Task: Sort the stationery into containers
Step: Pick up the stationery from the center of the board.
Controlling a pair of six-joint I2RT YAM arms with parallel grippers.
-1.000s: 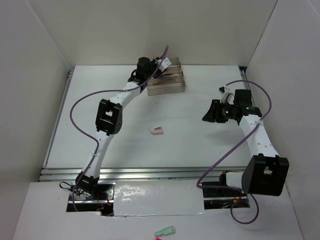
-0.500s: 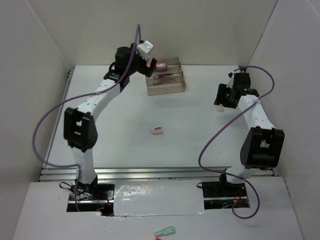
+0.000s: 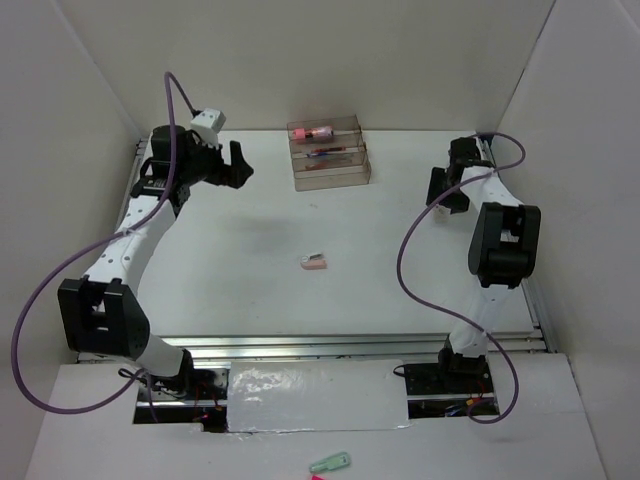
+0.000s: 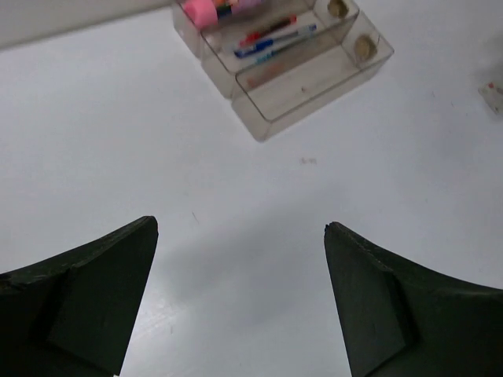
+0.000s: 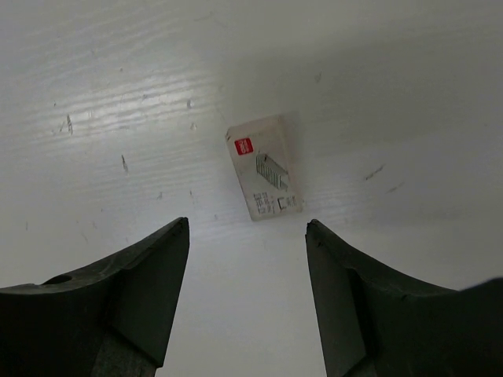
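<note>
Small box of staples on surface (image 5: 118,94) below right pincer (image 5: 247,222), jaws spread, empty. Left pincer (image 4: 240,224) has swung away from organiser (image 3: 335,180), released; pink-capped tube (image 3: 318,131) now in rear compartment. Pink-and-white eraser (image 3: 314,262) remains mid-surface.

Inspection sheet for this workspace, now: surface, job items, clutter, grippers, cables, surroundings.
Surface: white table, lightly scuffed.
Job's things: organiser at the far edge, with red and blue pens in its middle compartment and a pink-capped tube in the far one. Pink-and-white eraser loose mid-table. Small box of staples loose below the right gripper.
Clutter: green clip on the near ledge, off the table.
Grippers: left gripper open, holding nothing, over bare table. Right gripper open, not gripping the box of staples.
Cables: purple cables loop off both arms; none lies on the items.
Surroundings: white walls on three sides.
</note>
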